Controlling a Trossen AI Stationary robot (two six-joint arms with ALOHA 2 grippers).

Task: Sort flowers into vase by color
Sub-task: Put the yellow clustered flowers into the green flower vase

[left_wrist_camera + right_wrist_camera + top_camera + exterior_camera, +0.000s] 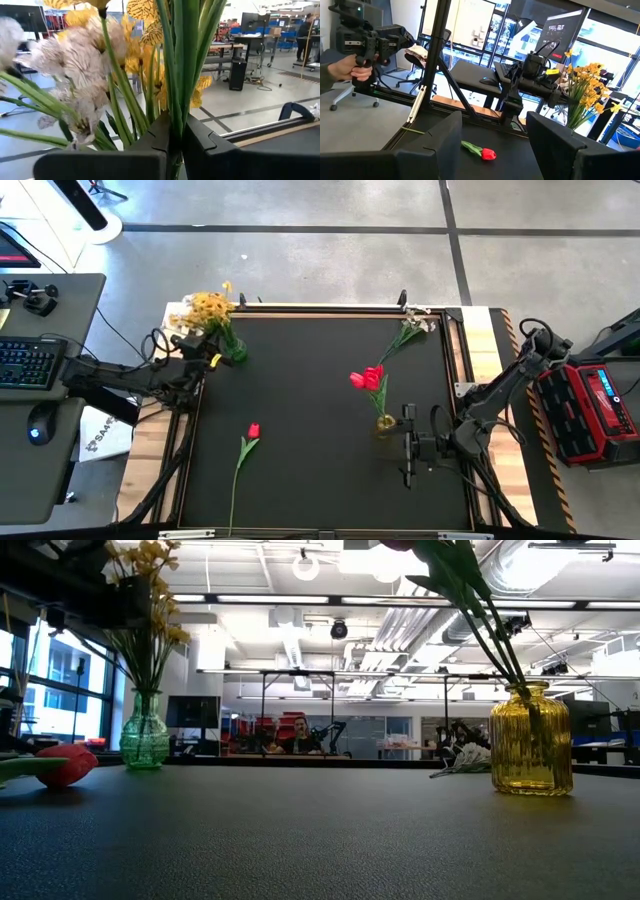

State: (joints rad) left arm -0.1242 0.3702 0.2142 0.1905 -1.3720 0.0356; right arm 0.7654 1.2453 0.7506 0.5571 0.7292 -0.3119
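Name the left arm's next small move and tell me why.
Probably lower the stems into the green vase and then open. The left gripper is shut on green stems of yellow flowers right at that vase, which holds other yellow blooms.

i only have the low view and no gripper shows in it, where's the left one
observer: the left gripper is at the green vase, shut on flower stems in the bunch there.
operator: and the right one
observer: the right gripper is beside the yellow vase, open and empty.
operator: flower heads in the yellow vase are cut off here, what colour
observer: red; they are the red tulips.
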